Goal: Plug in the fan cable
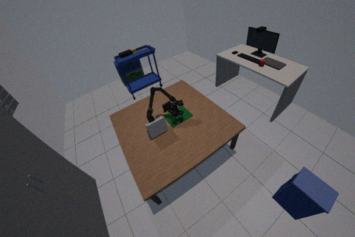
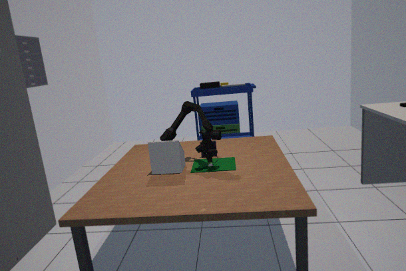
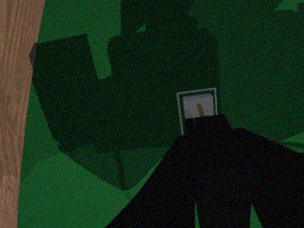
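The green board [image 1: 187,113] [image 2: 228,164] [image 3: 40,200] lies flat on the table. The four-pin fan header [image 3: 192,104] is a pale block inside a white printed outline, with one gold pin showing. My gripper [image 2: 209,161] [image 3: 209,141] points down at the board, shut on the fan's plug, which looks dark and barely stands out from the fingers. In the wrist view, the fingertips and plug cover the near part of the header. Whether the plug touches the header or is above it cannot be told. A thin cable [image 2: 217,159] curves beside the fingers.
A pale grey box [image 1: 157,127] [image 2: 166,158] stands on the wooden table [image 1: 201,145] [image 2: 200,196] beside the board, near the arm's base. The arm's shadow darkens much of the board. A blue cart [image 1: 144,82], a white desk [image 1: 247,64] and a blue bin [image 1: 315,188] stand away from the table.
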Robot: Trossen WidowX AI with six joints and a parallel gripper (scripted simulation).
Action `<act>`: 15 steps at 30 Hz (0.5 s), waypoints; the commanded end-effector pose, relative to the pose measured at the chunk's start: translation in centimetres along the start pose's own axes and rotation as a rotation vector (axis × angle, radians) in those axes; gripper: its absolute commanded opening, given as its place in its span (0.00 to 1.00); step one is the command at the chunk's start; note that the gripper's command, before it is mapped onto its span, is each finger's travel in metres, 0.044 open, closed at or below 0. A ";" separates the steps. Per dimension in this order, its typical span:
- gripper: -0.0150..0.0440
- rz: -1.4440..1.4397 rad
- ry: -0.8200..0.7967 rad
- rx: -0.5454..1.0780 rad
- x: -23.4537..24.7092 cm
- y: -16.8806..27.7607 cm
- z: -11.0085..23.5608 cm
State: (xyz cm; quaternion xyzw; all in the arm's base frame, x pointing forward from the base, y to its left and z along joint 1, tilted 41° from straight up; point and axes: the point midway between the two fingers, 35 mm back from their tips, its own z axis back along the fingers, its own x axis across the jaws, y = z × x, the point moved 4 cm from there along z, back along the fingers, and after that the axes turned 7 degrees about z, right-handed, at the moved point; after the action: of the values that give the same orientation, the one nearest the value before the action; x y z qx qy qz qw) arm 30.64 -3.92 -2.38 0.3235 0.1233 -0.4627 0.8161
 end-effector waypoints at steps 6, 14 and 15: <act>0.25 -0.004 0.003 0.001 -0.1 -0.1 -0.2; 0.25 -0.006 0.004 0.001 -0.1 -0.1 -0.3; 0.25 -0.006 0.004 0.001 -0.1 -0.1 -0.3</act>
State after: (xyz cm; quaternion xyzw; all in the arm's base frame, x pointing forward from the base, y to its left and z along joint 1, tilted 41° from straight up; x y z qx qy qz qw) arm 30.63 -3.82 -2.53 0.3236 0.1224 -0.4633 0.8159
